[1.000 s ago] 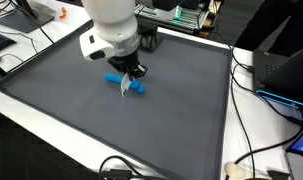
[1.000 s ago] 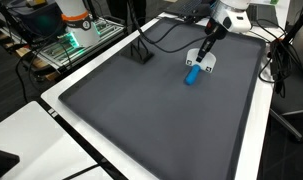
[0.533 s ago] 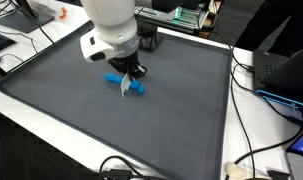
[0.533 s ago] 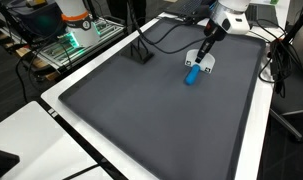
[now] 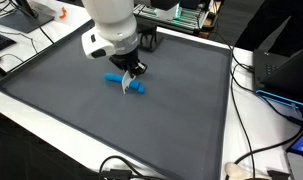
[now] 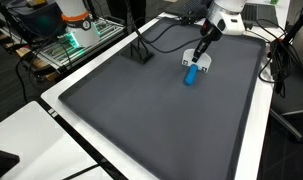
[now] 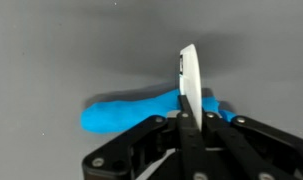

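Low centre in the wrist view, our gripper (image 7: 184,128) is clenched on a white strip (image 7: 189,80) in front of the blue piece (image 7: 121,112), which lies on the grey mat (image 5: 71,110). We judge the strip could snag the piece and twist out of the 2 fingers. Since 0.5 s ago the gripper has shifted slightly at the same height, and the piece has stayed put.

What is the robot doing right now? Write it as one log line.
gripper: shut on white strip | white strip: above blue object | blue object: lying on grey mat | contact: unclear

white strip (image 7: 189,80) across blue object (image 7: 126,113)
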Controlling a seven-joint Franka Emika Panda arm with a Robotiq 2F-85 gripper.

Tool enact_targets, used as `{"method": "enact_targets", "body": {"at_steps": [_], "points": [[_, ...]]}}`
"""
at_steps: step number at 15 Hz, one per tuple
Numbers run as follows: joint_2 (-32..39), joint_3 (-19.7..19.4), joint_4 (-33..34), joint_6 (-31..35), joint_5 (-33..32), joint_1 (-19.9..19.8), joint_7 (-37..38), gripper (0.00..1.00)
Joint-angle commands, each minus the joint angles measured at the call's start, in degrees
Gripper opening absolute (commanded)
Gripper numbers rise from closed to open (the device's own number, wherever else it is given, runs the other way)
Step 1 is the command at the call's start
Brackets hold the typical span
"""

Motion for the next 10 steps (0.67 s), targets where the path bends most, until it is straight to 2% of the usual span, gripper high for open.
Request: {"method": "enact_targets", "body": {"at_steps": [1, 10], "points": [[-3.06, 0.63, -6.78, 0.75, 1.12, -1.37, -0.87, 0.01], [-6.43, 1.67, -8.46, 2.87, 2.97, -1.85, -1.34, 0.01]]}}
